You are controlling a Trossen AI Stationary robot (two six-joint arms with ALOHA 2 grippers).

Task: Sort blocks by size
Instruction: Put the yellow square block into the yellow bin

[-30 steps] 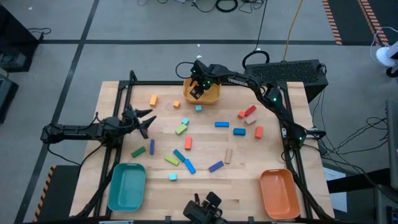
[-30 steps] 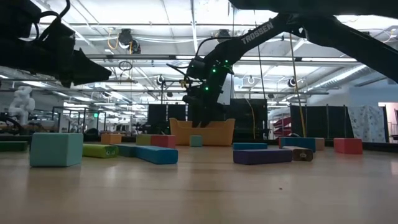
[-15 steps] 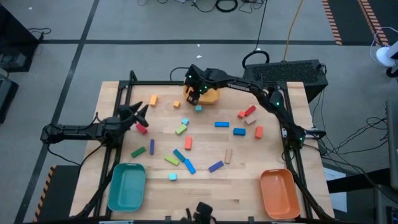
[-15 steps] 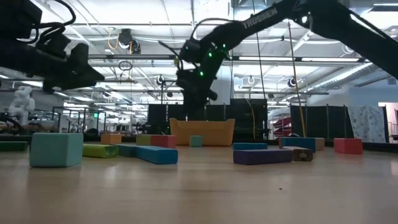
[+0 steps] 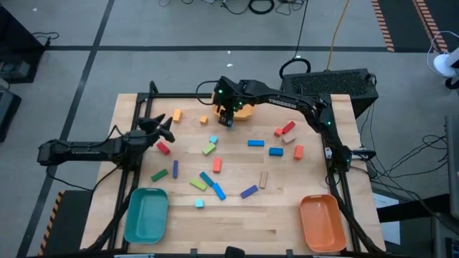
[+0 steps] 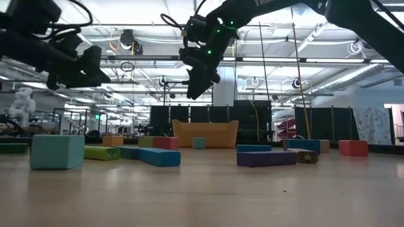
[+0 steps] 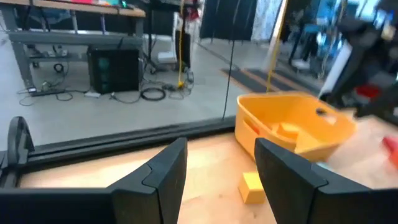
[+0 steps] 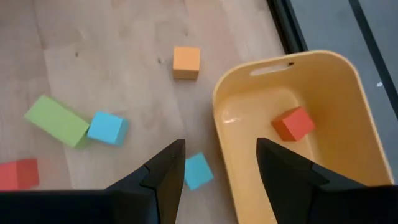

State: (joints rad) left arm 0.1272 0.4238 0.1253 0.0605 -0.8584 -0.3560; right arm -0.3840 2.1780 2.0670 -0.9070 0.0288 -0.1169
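Observation:
Several small painted blocks lie scattered on the wooden table [image 5: 143, 107]: a red brick [image 5: 163, 148], an orange cube [image 5: 177, 115], a green brick [image 5: 209, 149] and blue bars [image 5: 255, 142] among them. My right gripper [image 5: 228, 118] hangs open and empty above the table at the yellow tray's [image 5: 244, 110] near-left corner. In the right wrist view [image 8: 221, 168] a red cube [image 8: 292, 123] lies on the tray floor. My left gripper [image 5: 165, 127] is open and empty above the table's left part, just far of the red brick. It points toward the yellow tray [image 7: 295, 124].
A teal tray [image 5: 145, 213] stands at the near left corner and an orange tray [image 5: 319, 222] at the near right. A small orange cube [image 8: 186, 61] lies just left of the yellow tray and two teal cubes lie on its near side, below my right gripper.
My right gripper has risen out of the yellow tray and gone toward the table's left and near edges, staying open. My left gripper has drawn back a little toward the far left, and the red brick that it covered now shows.

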